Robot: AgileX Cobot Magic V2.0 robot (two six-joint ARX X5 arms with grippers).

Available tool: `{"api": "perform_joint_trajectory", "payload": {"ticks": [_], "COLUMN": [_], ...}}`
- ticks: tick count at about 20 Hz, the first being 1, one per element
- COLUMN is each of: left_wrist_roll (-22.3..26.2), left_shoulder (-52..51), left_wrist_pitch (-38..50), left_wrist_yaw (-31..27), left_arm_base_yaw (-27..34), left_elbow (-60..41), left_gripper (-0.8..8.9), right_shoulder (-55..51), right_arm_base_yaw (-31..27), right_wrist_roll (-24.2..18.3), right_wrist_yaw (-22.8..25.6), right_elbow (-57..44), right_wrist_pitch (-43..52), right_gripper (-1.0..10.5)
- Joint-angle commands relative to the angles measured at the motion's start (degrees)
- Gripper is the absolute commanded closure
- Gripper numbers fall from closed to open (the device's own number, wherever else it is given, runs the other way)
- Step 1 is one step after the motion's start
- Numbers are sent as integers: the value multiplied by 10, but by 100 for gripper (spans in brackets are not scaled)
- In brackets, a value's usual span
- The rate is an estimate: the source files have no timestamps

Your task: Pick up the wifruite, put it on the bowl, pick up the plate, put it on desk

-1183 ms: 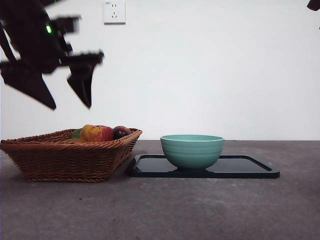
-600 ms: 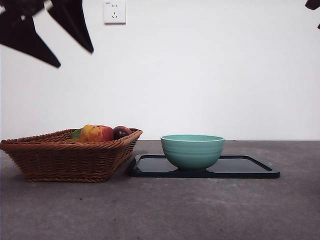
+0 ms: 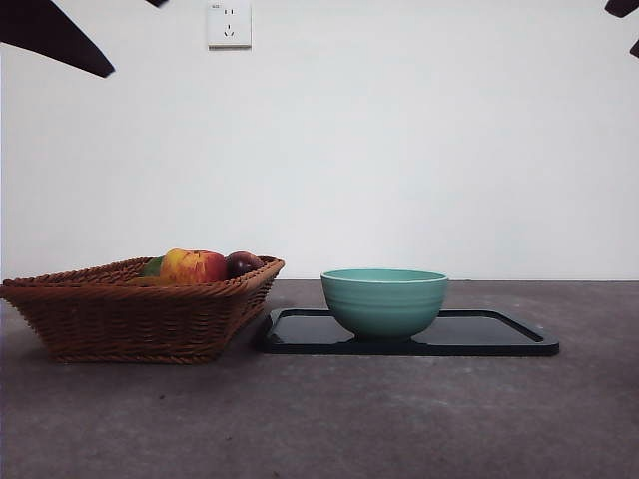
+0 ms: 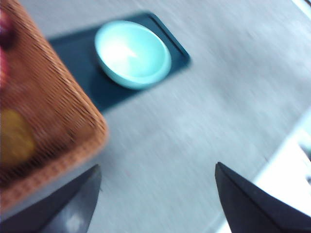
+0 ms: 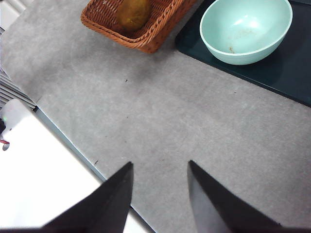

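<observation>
Desk front bare; bowl on plate centre

The left wrist view is smeared with motion blur: the wicker basket is cut off at the edge, and the yellowish fruit in it is too soft to identify. In the front view the basket's rim hides all but the tops of the fruit, so the wifruite can't be picked out there. The left hand shows only as a dark tip cut off at a top corner.
</observation>
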Motion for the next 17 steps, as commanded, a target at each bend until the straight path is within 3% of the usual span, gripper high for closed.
{"api": "perform_joint_trajectory", "payload": {"ticks": [1,17], "left_wrist_roll": [36,50], "left_shoulder": [-1,-2], "left_wrist_pitch": [-21,-50], "left_wrist_yaw": [19,31], "left_arm_base_yaw": [-3,-3], "left_elbow": [11,11], "left_gripper": [441,442], "right_shoulder": [1,2], "right_arm_base_yaw": [4,4], "right_wrist_roll": [4,13], "right_wrist_yaw": [0,0], "right_elbow": [4,4], "right_wrist_pitch": [6,5], "right_gripper": [768,768]}}
